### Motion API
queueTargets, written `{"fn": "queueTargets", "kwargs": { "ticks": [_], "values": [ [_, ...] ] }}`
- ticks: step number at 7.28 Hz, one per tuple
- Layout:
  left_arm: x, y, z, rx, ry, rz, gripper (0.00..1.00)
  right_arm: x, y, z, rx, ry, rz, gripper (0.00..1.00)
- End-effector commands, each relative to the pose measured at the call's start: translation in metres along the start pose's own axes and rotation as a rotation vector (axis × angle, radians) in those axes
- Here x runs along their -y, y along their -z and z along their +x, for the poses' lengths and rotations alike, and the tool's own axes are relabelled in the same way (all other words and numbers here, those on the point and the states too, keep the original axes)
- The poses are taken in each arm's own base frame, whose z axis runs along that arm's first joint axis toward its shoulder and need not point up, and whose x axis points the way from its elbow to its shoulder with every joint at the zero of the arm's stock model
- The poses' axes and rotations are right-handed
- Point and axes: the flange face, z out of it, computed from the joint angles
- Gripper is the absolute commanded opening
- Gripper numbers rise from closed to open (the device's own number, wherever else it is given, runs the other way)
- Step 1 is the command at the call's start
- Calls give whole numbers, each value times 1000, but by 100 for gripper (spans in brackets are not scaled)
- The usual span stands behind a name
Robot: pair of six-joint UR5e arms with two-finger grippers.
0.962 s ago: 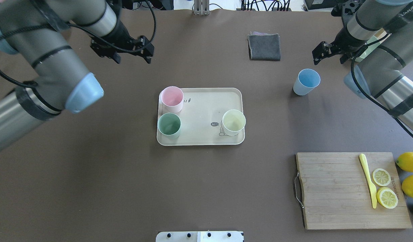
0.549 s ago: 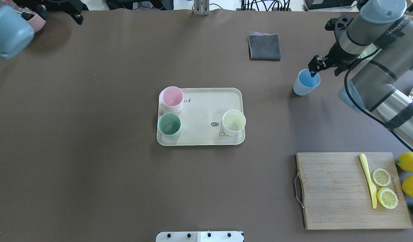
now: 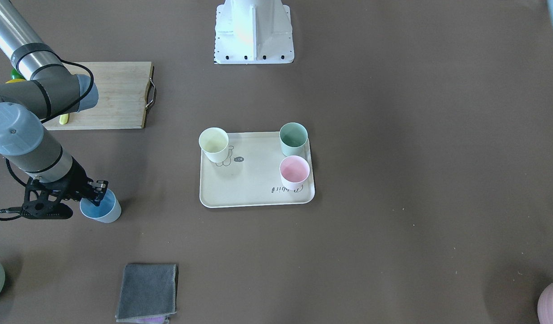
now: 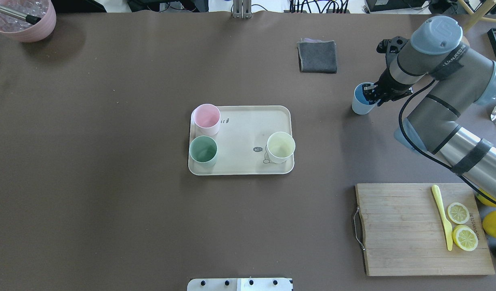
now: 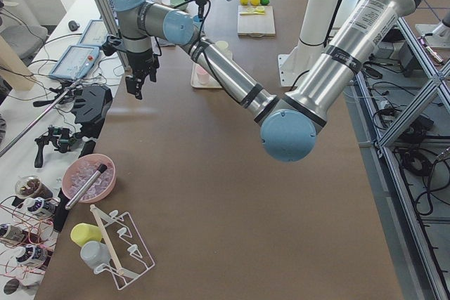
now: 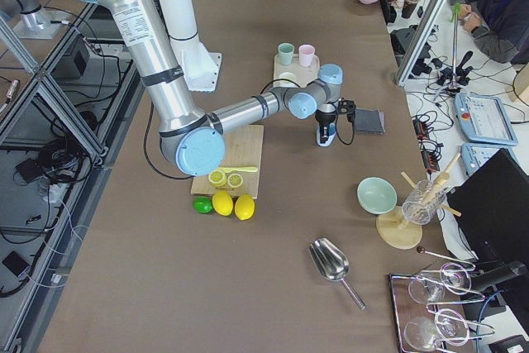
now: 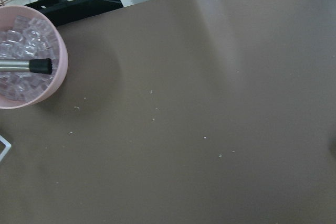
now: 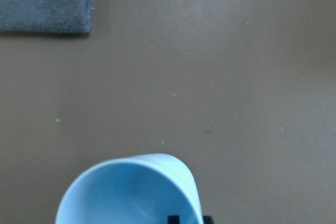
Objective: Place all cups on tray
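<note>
Cups on the tray (image 4: 244, 127): three. At its far left corner in the overhead view, pink cup (image 4: 206, 118); just beside that, at the near left corner, mint green cup (image 4: 203, 150); apart from both, at the near right edge over the cartoon drawing, pale yellow cup (image 4: 280, 146). All three upright, mouths up.

Off the tray, well to its right on the bare table: light blue cup (image 4: 358, 103), upright, near a folded grey cloth (image 4: 317, 56). Down over its rim, on the side away from the tray: right gripper (image 4: 372, 95). From the right wrist camera, one fingertip (image 8: 172, 219) inside the cup, the other outside, still closing on the wall: not yet clamped on the light blue cup, cup base on the table.

Far off at the table's left end, above bare surface, with a pink pot (image 4: 38, 32) of ice in its wrist camera's view: left gripper (image 5: 135, 83), fingers wide apart.

At the near right, well apart from the cups: wooden cutting board (image 4: 397, 230) with lemon slices (image 4: 458, 213).
</note>
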Motion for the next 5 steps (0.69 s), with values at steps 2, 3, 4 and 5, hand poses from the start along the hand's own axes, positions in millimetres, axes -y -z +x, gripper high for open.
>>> {"fn": "queueTargets", "kwargs": {
  "ticks": [2, 3, 4, 5],
  "values": [
    [-55, -23, -120, -17, 100, -53, 98, -6, 85, -69, 63, -108, 20, 0],
    [-84, -45, -146, -8, 133, -75, 98, -9, 105, -113, 96, -177, 19, 0],
    [-110, -66, -160, -20, 172, -99, 98, -24, 110, -165, 132, -240, 8, 0],
    [-133, -79, -170, -31, 185, -114, 98, -41, 107, -208, 140, -263, 19, 0]
  ]
}}
